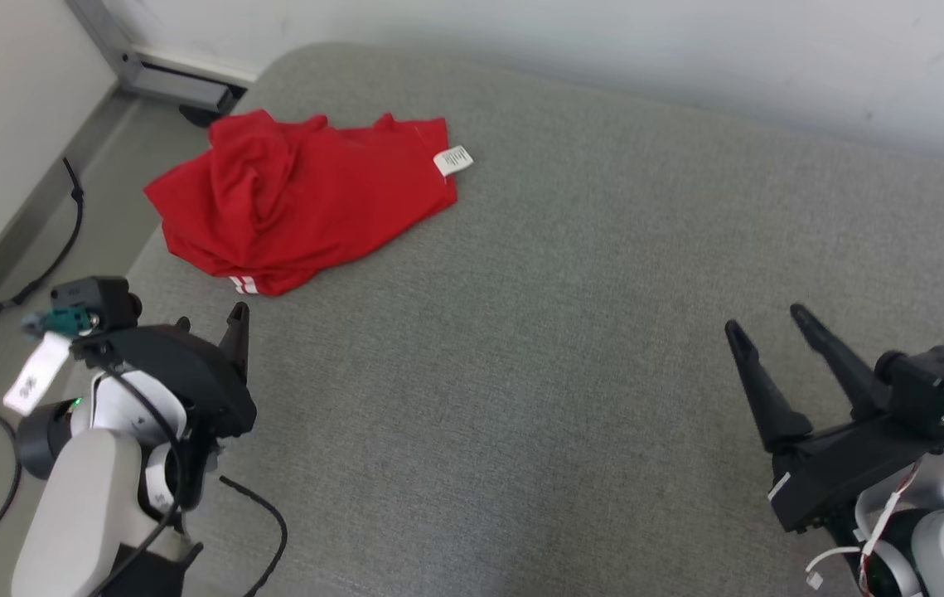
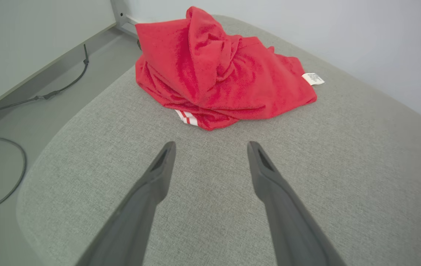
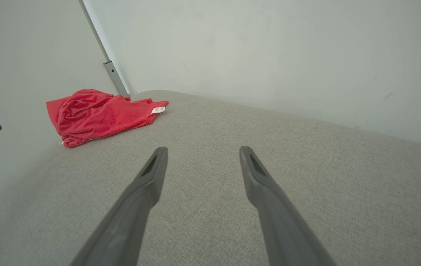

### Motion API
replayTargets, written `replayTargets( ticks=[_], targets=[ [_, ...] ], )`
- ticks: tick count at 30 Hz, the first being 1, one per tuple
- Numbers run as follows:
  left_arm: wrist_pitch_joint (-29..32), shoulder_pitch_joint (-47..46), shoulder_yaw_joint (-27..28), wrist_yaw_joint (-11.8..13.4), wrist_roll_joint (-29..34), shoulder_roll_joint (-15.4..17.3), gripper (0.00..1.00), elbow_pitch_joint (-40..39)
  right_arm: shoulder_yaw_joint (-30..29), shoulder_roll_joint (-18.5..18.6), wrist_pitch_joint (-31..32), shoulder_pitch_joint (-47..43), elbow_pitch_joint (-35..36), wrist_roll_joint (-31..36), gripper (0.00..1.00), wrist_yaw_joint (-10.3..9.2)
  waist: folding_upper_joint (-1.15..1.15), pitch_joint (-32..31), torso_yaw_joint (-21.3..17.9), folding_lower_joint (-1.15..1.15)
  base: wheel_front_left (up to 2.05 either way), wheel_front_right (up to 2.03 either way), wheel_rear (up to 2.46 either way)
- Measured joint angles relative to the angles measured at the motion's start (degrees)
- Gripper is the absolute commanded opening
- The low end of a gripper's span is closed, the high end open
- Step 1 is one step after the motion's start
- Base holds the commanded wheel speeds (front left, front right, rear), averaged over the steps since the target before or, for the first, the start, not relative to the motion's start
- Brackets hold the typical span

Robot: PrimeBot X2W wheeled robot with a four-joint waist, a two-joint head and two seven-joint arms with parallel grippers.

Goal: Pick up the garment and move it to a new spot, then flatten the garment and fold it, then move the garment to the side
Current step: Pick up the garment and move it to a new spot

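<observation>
One crumpled red garment, bearing one white label, lies at the upper left of the grey worktop. The left pincer at lower left and the right pincer at lower right are both spread, pinching nothing.

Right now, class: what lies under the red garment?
The grey cushion shows around the red garment; a striped hem peeks from beneath its folds. Anything else underneath is hidden.

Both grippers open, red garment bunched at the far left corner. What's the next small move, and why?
Probably ease the left gripper forward toward the near edge of the red garment. It lies crumpled and untouched on the grey cushion, straight ahead of that open gripper; the right gripper, also open, is much farther away.
</observation>
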State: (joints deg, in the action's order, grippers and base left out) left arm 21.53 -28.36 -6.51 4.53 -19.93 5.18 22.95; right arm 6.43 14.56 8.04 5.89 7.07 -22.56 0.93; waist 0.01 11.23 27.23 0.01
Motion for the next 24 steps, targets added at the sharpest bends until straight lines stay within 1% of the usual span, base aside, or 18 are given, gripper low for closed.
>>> replayTargets(
  ticks=[4,6,9,13,17,21,24],
  targets=[
    [2.86,-4.03,0.51,0.59,0.03,-0.35,1.0,4.11,-0.45,2.09,2.7,0.69,4.07,1.52,1.0,-0.53,0.0,3.25,-0.74,0.0,0.0,0.0,0.0],
    [3.36,-6.78,1.12,1.07,0.04,-0.53,1.0,5.38,-0.89,3.18,4.08,0.65,5.89,2.02,1.0,-0.81,0.01,4.88,-1.21,0.0,0.0,0.0,0.0],
    [3.98,-11.46,2.47,1.13,0.04,-0.31,1.0,7.36,-1.67,4.87,5.97,0.67,8.45,2.66,1.0,-1.01,0.0,7.31,-2.0,0.0,0.0,0.0,0.0],
    [4.17,-15.14,4.03,1.53,0.09,1.02,1.0,10.8,-2.4,6.05,8.24,0.69,10.78,3.01,1.0,-1.48,0.0,10.35,-3.26,0.01,0.0,0.0,0.0],
    [4.75,-17.06,5.12,2.01,0.41,1.87,1.0,14.33,-3.22,7.17,9.98,0.9,12.74,3.01,1.0,-1.53,0.01,13.0,-4.72,0.01,0.0,0.0,0.0],
    [4.65,-19.42,6.38,2.09,0.77,3.46,1.0,17.25,-3.23,7.43,11.45,1.72,13.79,3.01,1.0,-1.54,0.0,15.02,-6.35,0.0,0.0,0.0,0.0],
    [4.27,-21.26,7.11,2.1,1.29,4.33,1.0,18.96,-3.56,7.61,12.25,1.49,14.84,3.01,1.0,-2.0,0.01,16.27,-7.43,0.0,0.0,0.0,0.0]
  ],
)
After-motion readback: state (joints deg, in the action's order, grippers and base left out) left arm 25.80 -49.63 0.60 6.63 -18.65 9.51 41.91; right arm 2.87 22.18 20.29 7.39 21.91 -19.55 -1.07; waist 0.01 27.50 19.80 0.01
